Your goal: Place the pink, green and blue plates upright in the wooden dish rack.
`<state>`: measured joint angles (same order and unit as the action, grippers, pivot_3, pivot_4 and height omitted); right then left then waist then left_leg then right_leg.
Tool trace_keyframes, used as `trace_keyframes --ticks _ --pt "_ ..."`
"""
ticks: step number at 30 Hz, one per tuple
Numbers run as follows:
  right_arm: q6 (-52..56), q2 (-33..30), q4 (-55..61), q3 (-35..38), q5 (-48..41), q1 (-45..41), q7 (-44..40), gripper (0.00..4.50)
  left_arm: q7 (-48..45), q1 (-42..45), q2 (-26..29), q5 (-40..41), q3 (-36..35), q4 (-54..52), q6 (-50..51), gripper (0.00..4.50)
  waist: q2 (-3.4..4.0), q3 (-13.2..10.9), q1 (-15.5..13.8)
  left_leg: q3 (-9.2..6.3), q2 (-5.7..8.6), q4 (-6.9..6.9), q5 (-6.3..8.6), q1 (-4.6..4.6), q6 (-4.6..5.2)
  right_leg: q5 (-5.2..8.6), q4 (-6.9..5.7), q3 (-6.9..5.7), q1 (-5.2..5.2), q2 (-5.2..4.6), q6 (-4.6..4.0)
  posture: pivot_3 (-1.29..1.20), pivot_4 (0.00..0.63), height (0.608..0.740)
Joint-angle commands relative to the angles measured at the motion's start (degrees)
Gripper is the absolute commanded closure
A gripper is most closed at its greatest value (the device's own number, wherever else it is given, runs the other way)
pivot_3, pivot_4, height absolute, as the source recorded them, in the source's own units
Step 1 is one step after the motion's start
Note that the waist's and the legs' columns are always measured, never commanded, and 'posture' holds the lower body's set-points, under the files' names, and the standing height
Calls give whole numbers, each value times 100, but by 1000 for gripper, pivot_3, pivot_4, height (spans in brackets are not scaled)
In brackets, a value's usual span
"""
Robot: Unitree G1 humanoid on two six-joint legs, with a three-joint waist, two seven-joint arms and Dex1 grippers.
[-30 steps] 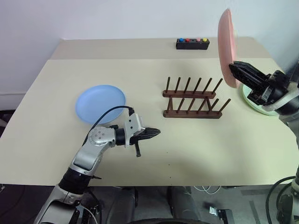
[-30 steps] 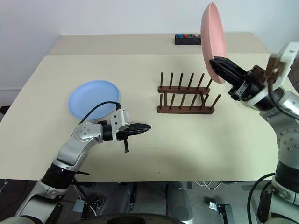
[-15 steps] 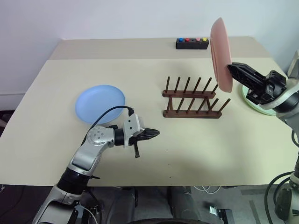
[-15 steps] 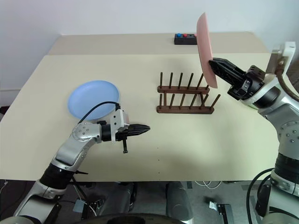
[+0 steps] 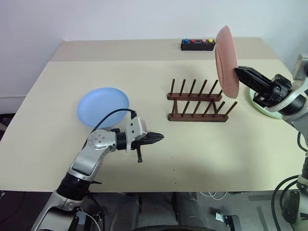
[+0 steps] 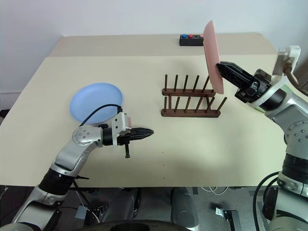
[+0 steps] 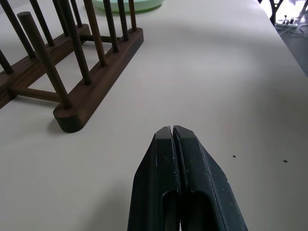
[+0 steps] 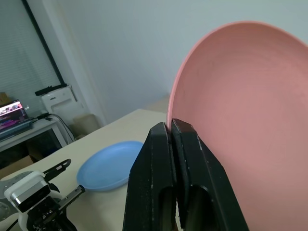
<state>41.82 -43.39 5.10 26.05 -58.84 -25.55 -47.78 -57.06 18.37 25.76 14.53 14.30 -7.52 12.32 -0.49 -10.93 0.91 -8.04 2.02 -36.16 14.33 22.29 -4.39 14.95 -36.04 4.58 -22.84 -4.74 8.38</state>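
The right tool is clenching the rim of the pink plate, holding it on edge in the air above the right end of the wooden dish rack; this upright attitude suits lowering the plate between a pair of pegs, and in my judgement the next move calls for lining its edge with a slot before descending. The rack is standing empty near the middle of the tabletop. The blue plate is lying flat well to the left of the rack, untouched. The green plate is lying flat to the right of the rack, partly hidden behind the right arm. The left tool is pinched shut on nothing, hovering just above the tabletop between the blue plate and the rack, apparently waiting its turn. A small black box with coloured buttons is sitting at the far edge
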Motion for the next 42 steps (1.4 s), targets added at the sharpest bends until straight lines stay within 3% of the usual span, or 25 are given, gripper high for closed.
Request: trace_keyframes --ticks 1,26,29,36,42 --pt "-10 -17 37 147 -120 -93 -49 4465 23 -20 27 104 -121 -226 -35 4500 0 0 0 0 0 0 0 0 0 0 0 0 0 0 0 0 150 740" --pt "103 202 -38 434 -320 294 293 4465 30 -15 24 58 -77 -187 -46 4500 0 0 -4 1 0 -2 0 2 0 0 -1 0 0 0 1 0 150 740" --pt "89 193 -56 439 -315 313 293 3685 31 -14 23 54 -74 -186 -46 4500 0 0 -2 1 0 -2 0 2 0 0 -1 0 0 0 0 0 150 740" --pt "35 186 -37 493 -294 370 321 92 28 -9 18 55 -65 -180 -44 4500 0 0 -4 1 0 -1 0 2 0 0 0 0 -1 0 0 0 150 740" --pt "-92 180 -40 537 -189 423 374 35 25 1 12 51 -57 -169 -45 4500 0 0 -1 1 0 -1 0 2 0 0 0 0 -1 0 1 0 150 740"
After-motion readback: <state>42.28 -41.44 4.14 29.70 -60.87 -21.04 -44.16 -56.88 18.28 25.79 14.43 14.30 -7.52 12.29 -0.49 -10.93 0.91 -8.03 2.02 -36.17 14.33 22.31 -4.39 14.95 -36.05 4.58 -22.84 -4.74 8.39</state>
